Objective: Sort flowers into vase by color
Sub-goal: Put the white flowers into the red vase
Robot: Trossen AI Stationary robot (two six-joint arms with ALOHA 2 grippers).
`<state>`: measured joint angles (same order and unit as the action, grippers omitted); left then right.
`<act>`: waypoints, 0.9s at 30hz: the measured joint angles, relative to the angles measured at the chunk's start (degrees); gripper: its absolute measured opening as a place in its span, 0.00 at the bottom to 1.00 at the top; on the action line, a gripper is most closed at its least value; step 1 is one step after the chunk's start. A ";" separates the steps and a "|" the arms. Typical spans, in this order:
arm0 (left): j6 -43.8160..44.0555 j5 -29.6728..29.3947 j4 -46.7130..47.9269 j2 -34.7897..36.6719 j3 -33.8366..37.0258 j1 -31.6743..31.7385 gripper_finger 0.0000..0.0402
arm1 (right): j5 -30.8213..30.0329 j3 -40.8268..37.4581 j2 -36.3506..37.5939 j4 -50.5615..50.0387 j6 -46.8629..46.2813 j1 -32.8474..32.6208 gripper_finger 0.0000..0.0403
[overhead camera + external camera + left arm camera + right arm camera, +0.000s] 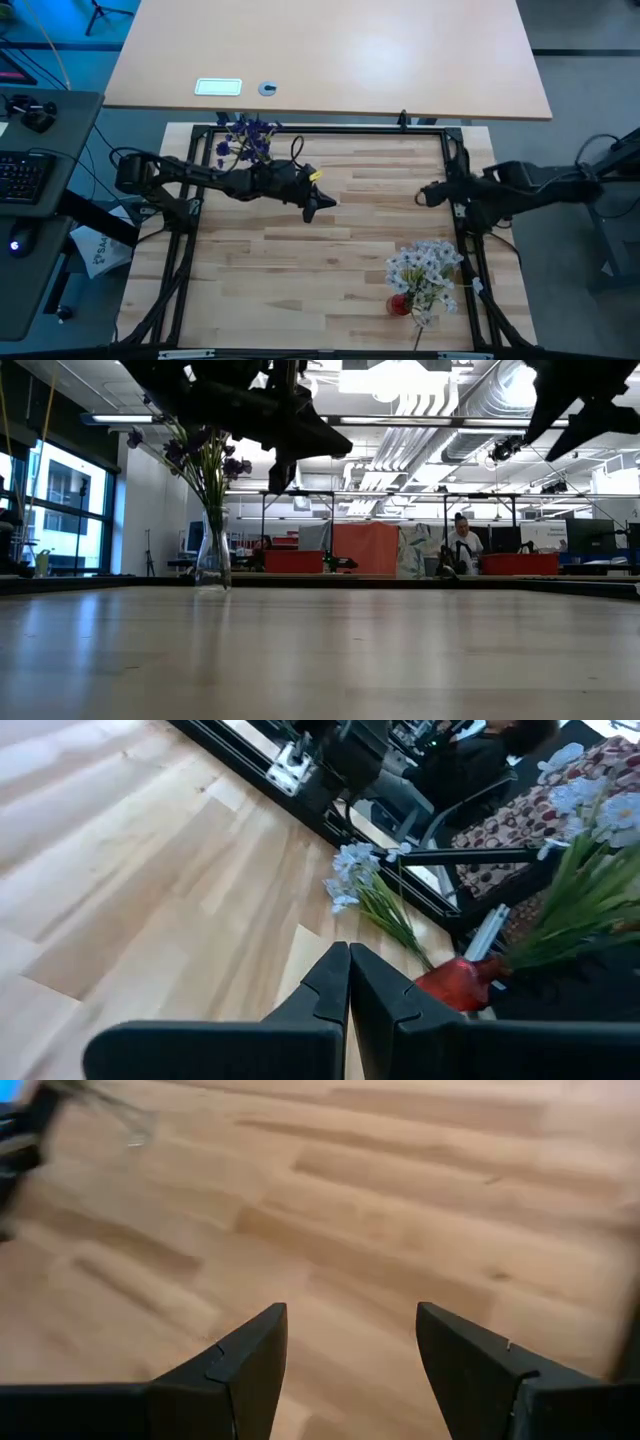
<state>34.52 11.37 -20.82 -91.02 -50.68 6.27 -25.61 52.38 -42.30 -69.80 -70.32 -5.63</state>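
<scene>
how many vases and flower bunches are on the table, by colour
clear glass vase: 1
red vase: 1
purple flower bunch: 1, in the clear vase
white flower bunches: 2, one in the red vase, one loose beside it
total: 5

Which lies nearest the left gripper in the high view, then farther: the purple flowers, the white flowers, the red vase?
From the left gripper:
1. Purple flowers, at the table's far-left edge.
2. White flowers, near-right.
3. Red vase, just beneath the white blooms.

Bright overhead light; wrist views perhaps motion-blurred.
</scene>
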 joint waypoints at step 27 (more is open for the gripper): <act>-2.19 0.13 0.08 0.00 0.00 -1.86 0.00 | 39.50 -13.66 -3.14 14.15 8.36 18.92 0.46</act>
<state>32.33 11.51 -20.74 -91.02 -50.68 4.41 13.89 38.72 -45.45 -55.65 -61.97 13.28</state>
